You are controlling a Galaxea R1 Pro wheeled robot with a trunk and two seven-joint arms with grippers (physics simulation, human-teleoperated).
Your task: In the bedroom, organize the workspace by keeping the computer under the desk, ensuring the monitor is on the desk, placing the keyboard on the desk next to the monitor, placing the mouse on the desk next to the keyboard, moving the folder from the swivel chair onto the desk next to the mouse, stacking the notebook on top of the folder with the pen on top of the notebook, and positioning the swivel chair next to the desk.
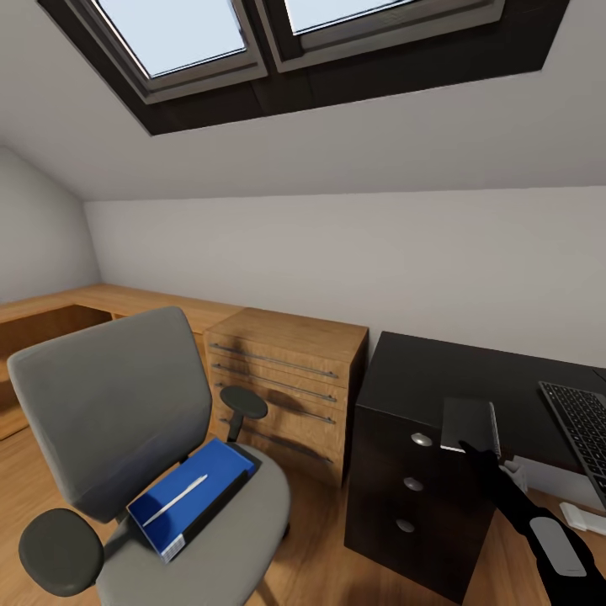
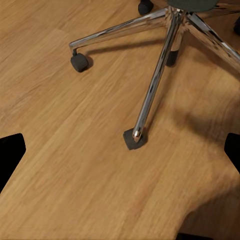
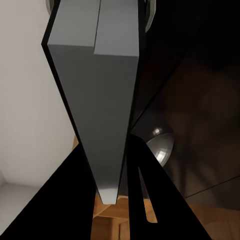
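The grey swivel chair [image 1: 109, 404] stands at the left with the blue folder [image 1: 206, 475] on its seat and a pale pen [image 1: 175, 501] lying on the folder. My right gripper [image 1: 476, 448] is shut on a flat dark grey notebook [image 1: 470, 421], held about level over the front of the black desk [image 1: 421, 370]. In the right wrist view the notebook [image 3: 100, 100] sits between the black fingers [image 3: 145, 200]. The keyboard [image 1: 581, 421] lies on the desk at the far right. My left gripper [image 2: 120, 155] hangs open over the floor near the chair's chrome base [image 2: 155, 75].
A light-wood drawer cabinet [image 1: 286, 379] stands between the chair and the desk. The desk's black drawers carry round silver knobs [image 1: 421, 438]. A small white object [image 1: 581, 515] lies on the floor under the desk. A sloped wall with skylights rises behind.
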